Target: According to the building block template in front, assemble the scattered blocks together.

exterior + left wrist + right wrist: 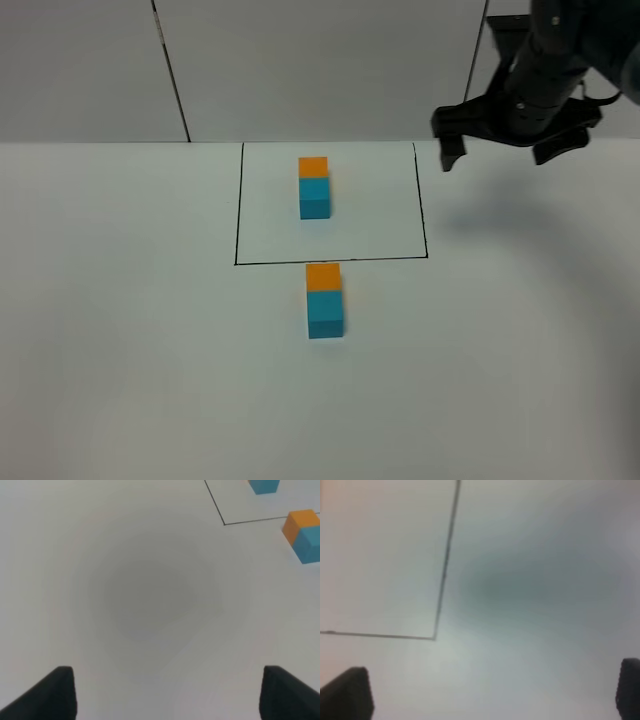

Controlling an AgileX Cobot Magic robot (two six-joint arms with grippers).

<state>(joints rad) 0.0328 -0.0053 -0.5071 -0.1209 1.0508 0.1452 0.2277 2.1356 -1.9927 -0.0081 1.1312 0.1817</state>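
Observation:
The building block template (314, 187), an orange cube joined to a cyan-blue one, stands inside the black-outlined rectangle (330, 262). Just in front of that outline the scattered blocks sit pressed together in a line: the orange block (323, 276) behind, the blue block (325, 315) in front. The left wrist view shows them too, the orange block (301, 524) against the blue block (310, 545). My right gripper (500, 152) hangs open above the table's far right, holding nothing. My left gripper (167, 695) is open over bare table, away from the blocks, and out of the exterior view.
The white table (130, 330) runs up to a grey panelled wall (90, 70) at the back. A corner of the black outline (434, 638) shows in the right wrist view.

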